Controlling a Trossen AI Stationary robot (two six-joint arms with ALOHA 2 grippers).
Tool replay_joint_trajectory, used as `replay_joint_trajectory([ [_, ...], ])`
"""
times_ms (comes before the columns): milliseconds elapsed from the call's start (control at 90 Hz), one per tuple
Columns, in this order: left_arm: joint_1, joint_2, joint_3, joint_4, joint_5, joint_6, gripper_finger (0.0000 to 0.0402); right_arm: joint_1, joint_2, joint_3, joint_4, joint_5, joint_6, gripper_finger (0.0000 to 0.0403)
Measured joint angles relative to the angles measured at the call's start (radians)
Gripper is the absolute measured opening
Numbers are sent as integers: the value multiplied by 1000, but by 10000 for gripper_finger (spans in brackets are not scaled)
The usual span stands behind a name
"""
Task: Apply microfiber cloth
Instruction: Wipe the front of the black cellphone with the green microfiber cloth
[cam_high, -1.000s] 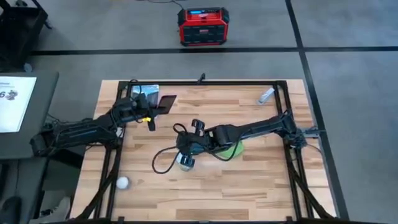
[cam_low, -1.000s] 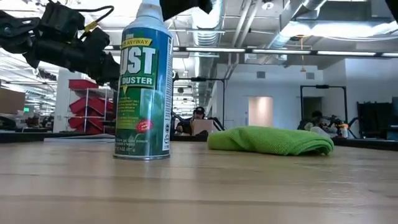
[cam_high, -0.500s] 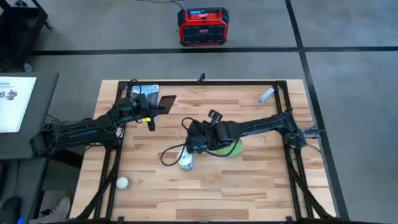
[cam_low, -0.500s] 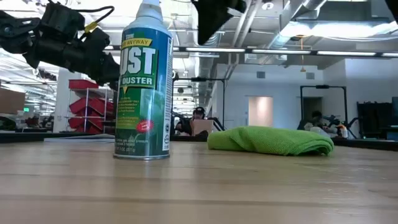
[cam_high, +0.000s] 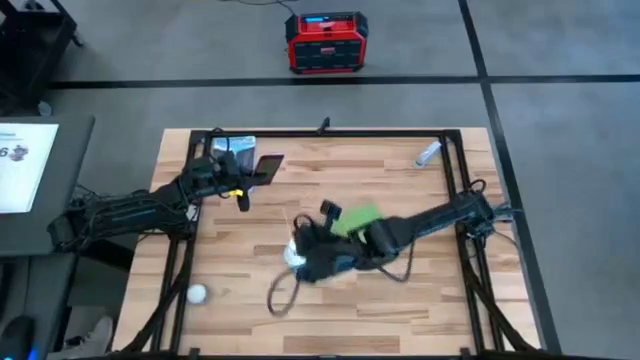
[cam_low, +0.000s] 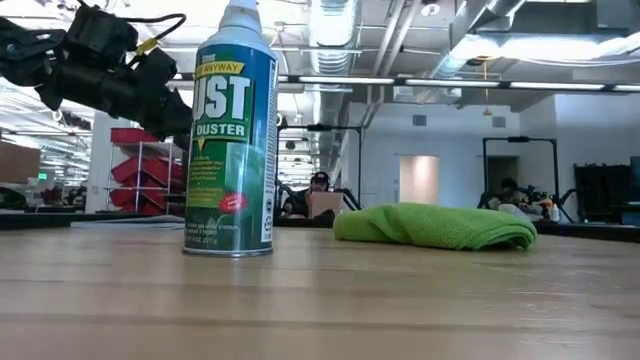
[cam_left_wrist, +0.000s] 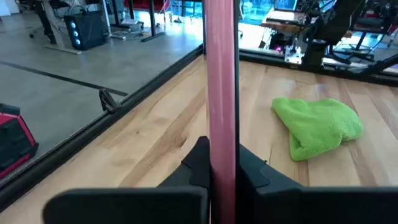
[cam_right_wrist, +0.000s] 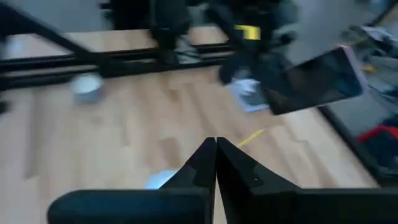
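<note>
The left gripper (cam_left_wrist: 221, 163) has its jaws clamped on the lower edge of the pink-backed phone (cam_left_wrist: 220, 81), holding it upright above the bench's (cam_high: 400, 300) ten o'clock corner; I judge this presents the glass for wiping. The right gripper (cam_right_wrist: 215, 163) has its jaws pressed together on nothing, hovering near the bench's centre beside the duster can (cam_low: 230, 130), which stands upright just toward nine o'clock of the arm.

The microfiber cloth (cam_high: 358, 219) lies bunched on the wood just past centre toward three o'clock, untouched and partly under the right arm in the high view. Judging from this, the cloth has not yet been picked up.

Room is generous: bare wood spreads toward six o'clock, with only a small white ball (cam_high: 198, 293) near the eight o'clock corner and a small grey object (cam_high: 427, 153) at the two o'clock edge. The can is the nearest thing to knock.
</note>
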Motion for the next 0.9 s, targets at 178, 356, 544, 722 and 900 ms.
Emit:
replay_joint_trajectory([
  [178,0,0,0,7,0,20,1,146,16,-32,-57,192,235,0],
  [356,0,0,0,14,0,26,1,294,16,-159,-223,416,717,0],
  [544,0,0,0,19,1,26,1,365,16,-412,-279,508,1258,0],
  [722,0,0,0,19,1,25,1,335,16,-676,30,517,1270,0],
  [900,0,0,0,25,1,22,1,282,16,-891,490,486,1025,0],
])
